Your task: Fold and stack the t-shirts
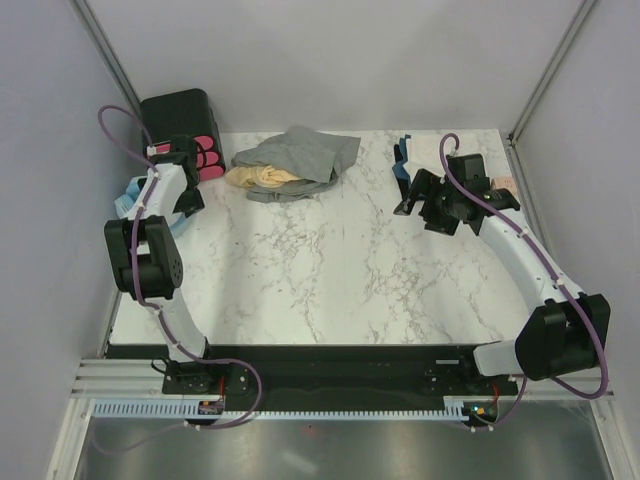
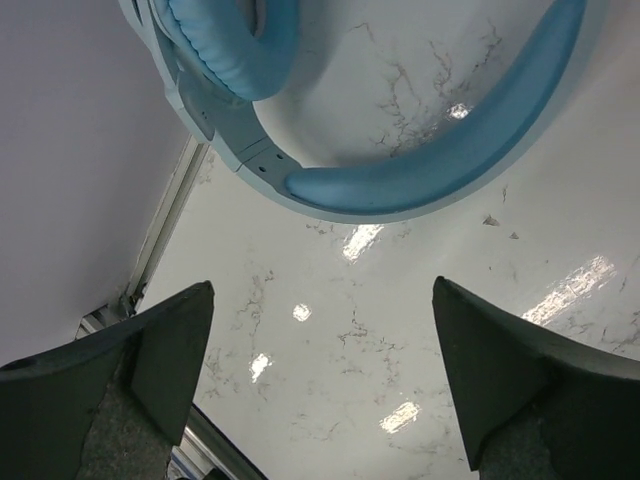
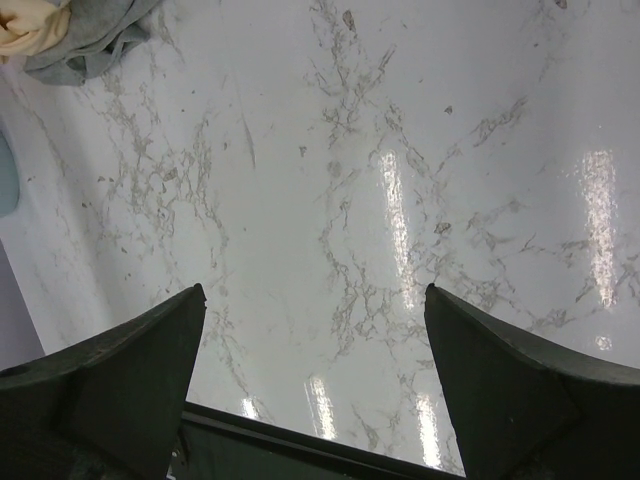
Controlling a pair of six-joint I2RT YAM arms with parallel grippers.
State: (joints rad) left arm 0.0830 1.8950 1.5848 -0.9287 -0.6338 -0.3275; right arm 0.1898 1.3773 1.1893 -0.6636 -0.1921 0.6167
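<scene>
A heather-grey t-shirt [image 1: 305, 153] lies crumpled at the table's far middle, over a tan-yellow t-shirt [image 1: 262, 177] that shows at its front left. Both show in the right wrist view's top left corner: the grey one [image 3: 90, 40] and the tan-yellow one [image 3: 30, 25]. My left gripper [image 1: 186, 203] is open and empty at the far left, above bare marble [image 2: 322, 283]. My right gripper [image 1: 412, 196] is open and empty at the far right, above bare marble [image 3: 314, 288], well to the right of the shirts. No whitish or dark shirt is clearly in view.
A black box with pink drawers [image 1: 185, 125] stands at the far left corner. A light-blue pair of headphones [image 1: 128, 195] lies by the left table edge, just ahead of my left fingers [image 2: 400, 185]. Blue [image 1: 403, 150] and pinkish [image 1: 503, 183] things sit far right.
</scene>
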